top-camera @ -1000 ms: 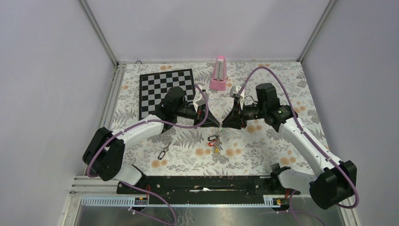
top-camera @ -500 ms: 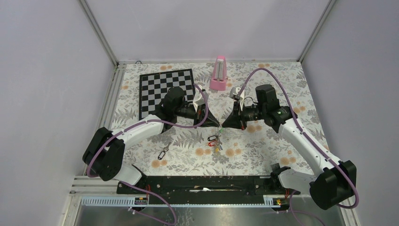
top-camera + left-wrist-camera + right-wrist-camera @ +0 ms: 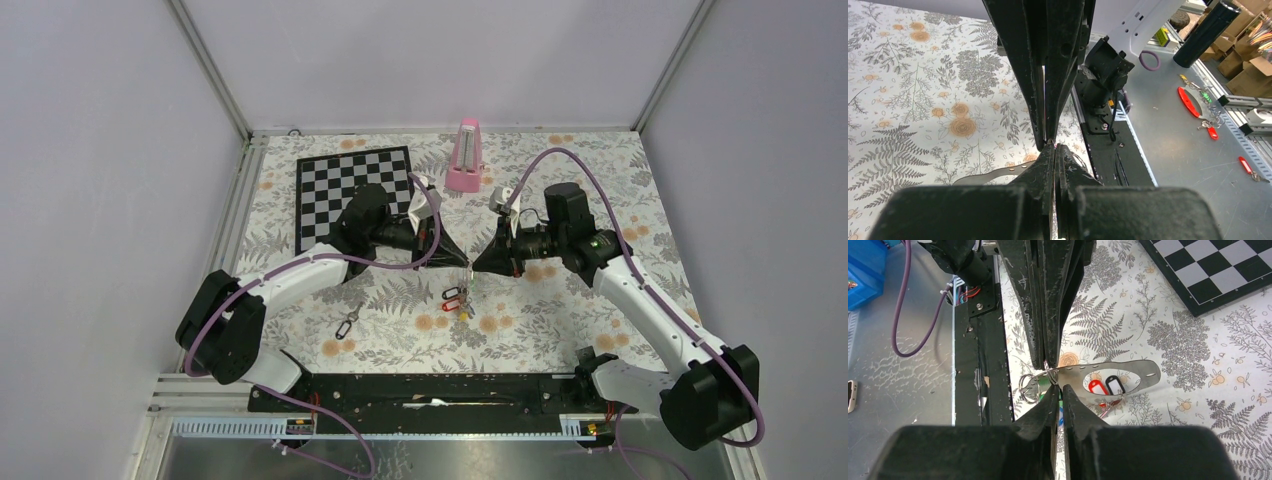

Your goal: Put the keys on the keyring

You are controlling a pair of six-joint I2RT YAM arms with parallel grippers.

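Observation:
My left gripper (image 3: 464,262) and right gripper (image 3: 472,265) meet tip to tip above the middle of the table. In the right wrist view, the keyring, a thin grey loop (image 3: 1143,371), runs from that meeting point, and a small silver wire ring (image 3: 1029,386) hangs beside it. The left gripper (image 3: 1054,146) is shut on the wire there. The right gripper (image 3: 1058,388) is shut down to a sliver, with the wire at its tips. Keys with red (image 3: 1096,386) and black (image 3: 1114,385) tags lie below on the table (image 3: 453,298). A green and blue tag (image 3: 1060,407) shows through the right jaws' gap.
A lone small key (image 3: 346,325) lies on the floral cloth to the left of the bunch. A chessboard (image 3: 353,190) lies at the back left and a pink metronome (image 3: 465,158) stands at the back centre. The black base rail (image 3: 430,388) runs along the near edge.
The right gripper's jaws have come together. The left arm has held still.

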